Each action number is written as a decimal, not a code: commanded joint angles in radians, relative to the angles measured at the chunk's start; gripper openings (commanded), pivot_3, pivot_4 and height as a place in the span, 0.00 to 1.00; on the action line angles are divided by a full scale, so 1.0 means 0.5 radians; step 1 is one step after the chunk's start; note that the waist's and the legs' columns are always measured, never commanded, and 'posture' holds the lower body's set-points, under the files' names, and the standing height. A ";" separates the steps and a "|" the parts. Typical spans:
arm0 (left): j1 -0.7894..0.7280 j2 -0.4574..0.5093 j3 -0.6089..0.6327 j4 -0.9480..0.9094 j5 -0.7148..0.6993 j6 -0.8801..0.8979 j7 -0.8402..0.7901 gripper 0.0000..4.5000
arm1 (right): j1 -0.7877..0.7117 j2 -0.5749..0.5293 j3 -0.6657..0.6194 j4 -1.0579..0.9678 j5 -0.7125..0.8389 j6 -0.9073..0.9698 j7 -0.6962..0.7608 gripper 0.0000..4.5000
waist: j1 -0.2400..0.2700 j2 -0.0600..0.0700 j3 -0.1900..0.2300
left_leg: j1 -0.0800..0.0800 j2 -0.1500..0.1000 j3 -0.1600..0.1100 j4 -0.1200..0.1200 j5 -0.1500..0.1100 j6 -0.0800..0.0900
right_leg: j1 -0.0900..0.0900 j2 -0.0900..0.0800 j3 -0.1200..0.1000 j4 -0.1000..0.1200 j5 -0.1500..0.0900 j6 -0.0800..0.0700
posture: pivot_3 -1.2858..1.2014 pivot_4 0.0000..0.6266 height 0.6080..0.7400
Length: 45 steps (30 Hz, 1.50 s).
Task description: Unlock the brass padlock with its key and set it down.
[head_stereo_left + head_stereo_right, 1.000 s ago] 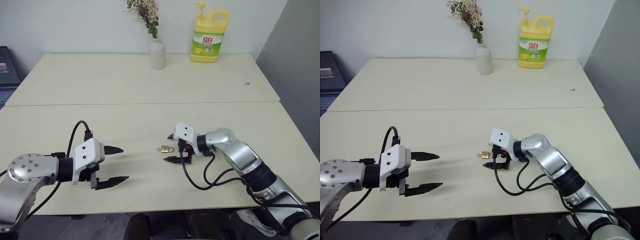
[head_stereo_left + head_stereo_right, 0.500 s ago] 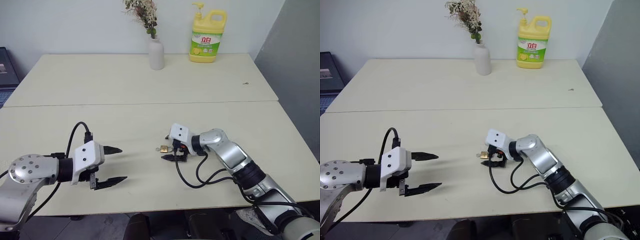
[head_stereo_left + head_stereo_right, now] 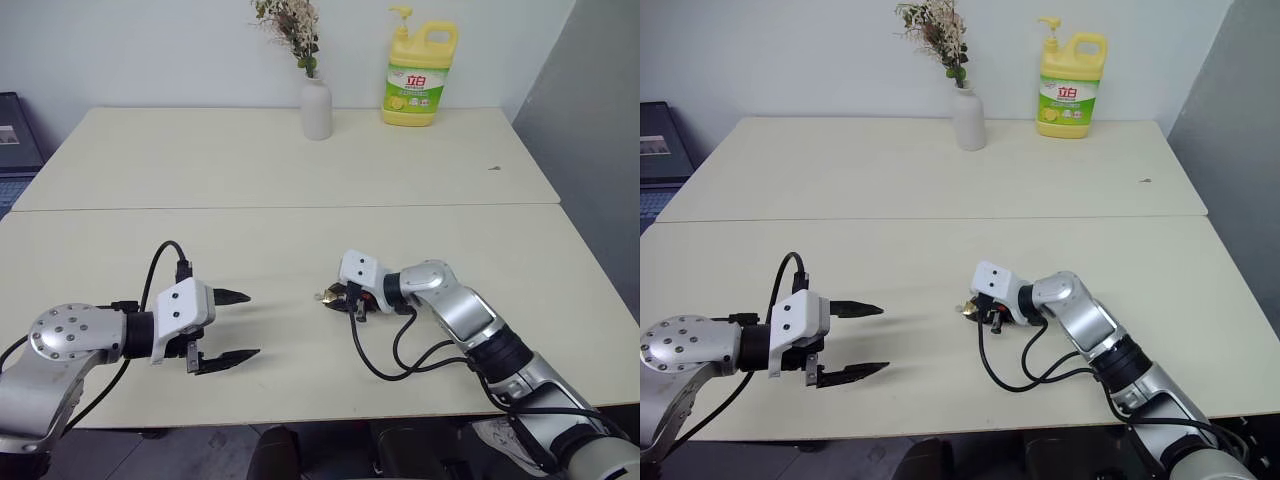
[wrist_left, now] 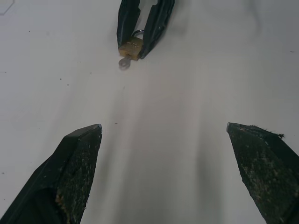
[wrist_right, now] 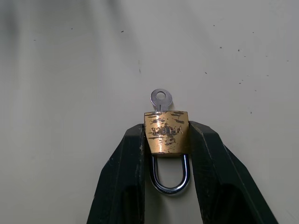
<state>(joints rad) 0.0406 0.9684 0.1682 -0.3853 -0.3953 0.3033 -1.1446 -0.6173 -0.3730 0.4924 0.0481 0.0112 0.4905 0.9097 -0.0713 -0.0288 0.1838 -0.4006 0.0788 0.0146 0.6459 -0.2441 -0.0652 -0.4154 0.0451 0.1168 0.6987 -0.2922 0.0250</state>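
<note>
Two cream tables [image 3: 300, 170] pushed together against a white wall [image 3: 150, 50].
Grey wall [image 3: 590, 130] at right; vase [image 3: 317, 108] and yellow bottle [image 3: 419, 72] along the far edge.

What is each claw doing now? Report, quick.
Left claw: open, holding nothing.
Right claw: closed on the padlock, with the key sticking out of it.

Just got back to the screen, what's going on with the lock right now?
The right tool has its two fingers pressed against the sides of the brass padlock on the table. The key sticks out of the padlock's base, and the shackle looks closed. The left tool hovers open off to the side, pointing toward the lock with nothing in it.
</note>
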 commanded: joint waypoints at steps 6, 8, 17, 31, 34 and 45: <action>-0.699 -0.314 -0.373 0.271 -0.050 0.251 0.059 1.00 | 0.473 -0.535 -0.383 -0.956 -0.305 -0.163 -0.302 0.21 | 0.076 -0.003 -0.002 | -0.003 -0.003 -0.003 0.001 0.000 0.000 | 0.000 -0.001 -0.002 -0.002 -0.001 0.003 | 0.52 0.24 1.00; -0.788 -0.360 -0.413 0.316 -0.056 0.270 0.040 1.00 | 0.556 -0.594 -0.397 -1.049 -0.403 -0.226 -0.363 0.21 | 0.059 -0.004 -0.002 | -0.002 -0.002 -0.004 0.001 0.000 0.000 | 0.000 0.002 -0.001 -0.002 -0.001 0.003 | 0.52 0.24 1.00; -1.234 -0.624 -0.579 0.587 -0.114 0.405 -0.048 1.00 | 0.796 -0.850 -0.477 -1.165 -1.018 -0.944 -0.799 0.21 | 0.039 -0.005 -0.003 | -0.001 -0.002 -0.010 0.002 0.000 0.000 | 0.001 0.006 0.001 0.001 -0.001 0.003 | 0.52 0.24 1.00; -1.602 -0.900 -0.682 0.766 -0.191 0.676 -0.072 1.00 | 0.788 -0.698 -0.549 -1.061 -1.102 -1.407 -0.949 0.21 | 0.037 -0.006 -0.003 | 0.001 -0.003 -0.012 0.003 0.000 0.000 | 0.005 0.006 0.001 0.001 0.002 -0.003 | 0.52 0.24 1.00; -1.620 -0.907 -0.684 0.797 -0.202 0.701 -0.097 1.00 | 0.775 -0.678 -0.552 -1.043 -1.100 -1.428 -0.936 0.21 | 0.037 -0.006 -0.003 | 0.002 -0.003 -0.013 0.004 0.000 0.000 | 0.006 0.006 0.001 0.001 0.002 -0.003 | 0.52 0.24 1.00; -1.662 -0.932 -0.725 0.913 -0.172 0.680 -0.198 0.52 | 0.693 -0.618 -0.553 -0.993 -1.075 -1.512 -0.906 0.21 | 0.040 -0.006 -0.003 | 0.002 -0.003 -0.013 0.004 0.000 0.000 | 0.006 0.006 0.000 0.000 0.002 -0.003 | 0.52 0.24 1.00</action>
<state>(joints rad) -0.7630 0.5075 -0.1929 0.0836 -0.4800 0.6486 -1.2351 -0.2564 -0.6858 0.2458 -0.4304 -0.5379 -0.2516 0.4569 -0.0511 -0.0316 0.1821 -0.3997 0.0771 0.0079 0.6477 -0.2440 -0.0652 -0.4122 0.0480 0.1169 0.6989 -0.2911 0.0235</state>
